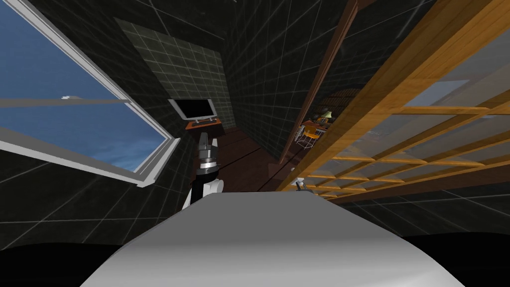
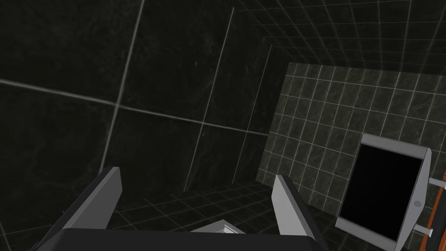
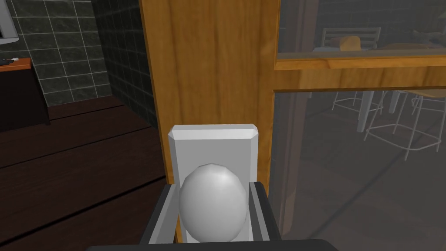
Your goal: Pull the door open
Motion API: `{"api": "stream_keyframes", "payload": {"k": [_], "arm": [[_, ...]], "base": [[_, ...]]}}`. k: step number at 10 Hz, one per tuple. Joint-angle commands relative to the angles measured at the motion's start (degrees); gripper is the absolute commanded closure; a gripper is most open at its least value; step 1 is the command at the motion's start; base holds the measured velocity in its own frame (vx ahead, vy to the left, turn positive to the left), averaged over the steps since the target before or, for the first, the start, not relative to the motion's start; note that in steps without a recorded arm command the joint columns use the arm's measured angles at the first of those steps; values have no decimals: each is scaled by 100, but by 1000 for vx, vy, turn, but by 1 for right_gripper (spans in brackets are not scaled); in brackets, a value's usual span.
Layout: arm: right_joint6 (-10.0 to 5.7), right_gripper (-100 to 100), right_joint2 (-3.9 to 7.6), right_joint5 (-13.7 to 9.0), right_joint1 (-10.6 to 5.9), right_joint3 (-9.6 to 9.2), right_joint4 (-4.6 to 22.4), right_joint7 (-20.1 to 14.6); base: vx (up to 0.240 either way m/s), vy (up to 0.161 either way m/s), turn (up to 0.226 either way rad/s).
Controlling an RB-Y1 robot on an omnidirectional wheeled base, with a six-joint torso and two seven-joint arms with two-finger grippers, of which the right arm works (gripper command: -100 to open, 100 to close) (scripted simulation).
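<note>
Dark tiled walls and a dark plank floor are framing the scene, with a window lying to my left. Along my right side the door, wooden with glass panes, is running past me. I am seeing a gap between its free edge and the brown jamb, with chairs showing through, so I am judging it part-way open, not fully swung. Ahead of me the left hand is hanging raised, fingers apart, holding nothing. At the door's stile the right hand is pressing its fingers against both sides of the pale knob on its white plate. Grasp is looking done; drawing the door wider toward me is what is remaining.
</note>
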State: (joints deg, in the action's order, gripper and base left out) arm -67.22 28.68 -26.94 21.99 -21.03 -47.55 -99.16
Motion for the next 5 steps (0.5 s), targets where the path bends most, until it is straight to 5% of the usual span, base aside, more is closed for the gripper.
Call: {"api": "stream_keyframes", "payload": {"k": [1, 5], "arm": [[-79, 100, 26, 25, -18, -32, 66, -53], [-255, 100, 98, 85, -71, -113, 244, -184]], "base": [[-214, -51, 165], [-210, -32, 129]]}}
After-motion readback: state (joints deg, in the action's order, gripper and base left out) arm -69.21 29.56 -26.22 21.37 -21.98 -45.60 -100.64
